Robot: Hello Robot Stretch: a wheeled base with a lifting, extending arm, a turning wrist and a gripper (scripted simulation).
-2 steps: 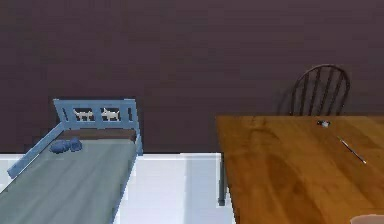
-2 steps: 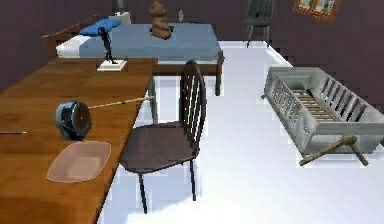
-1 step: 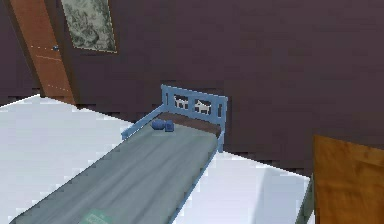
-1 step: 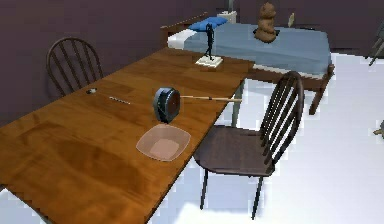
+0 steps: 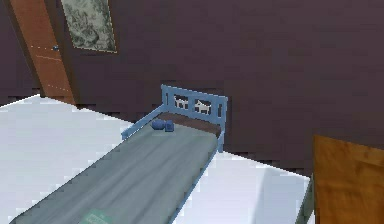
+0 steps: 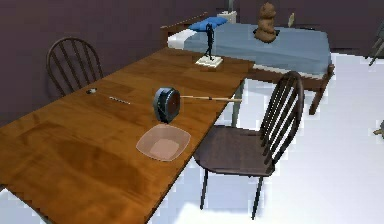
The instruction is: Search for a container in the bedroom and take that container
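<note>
A shallow, see-through pinkish bowl (image 6: pixel 163 143) rests on the wooden table (image 6: pixel 60 150) near its right edge. Just behind the bowl lies a dark blue round thing (image 6: pixel 165 100). A thin light rod (image 6: pixel 207 99) stretches from it past the table's right edge. In the forward view, a small blue object (image 5: pixel 160 127) sits on the bed by the blue headboard (image 5: pixel 194 103).
Two dark spindle-back chairs stand at the table, one behind it (image 6: pixel 72 65) and one at its right side (image 6: pixel 252 145). A small dark stand on a white base (image 6: pixel 209 58) and a pencil (image 6: pixel 120 100) lie on the table. Beyond it is a bed (image 6: pixel 280 45) with a brown teddy bear (image 6: pixel 265 22). A wooden door (image 5: pixel 48 50) is on the forward view's left.
</note>
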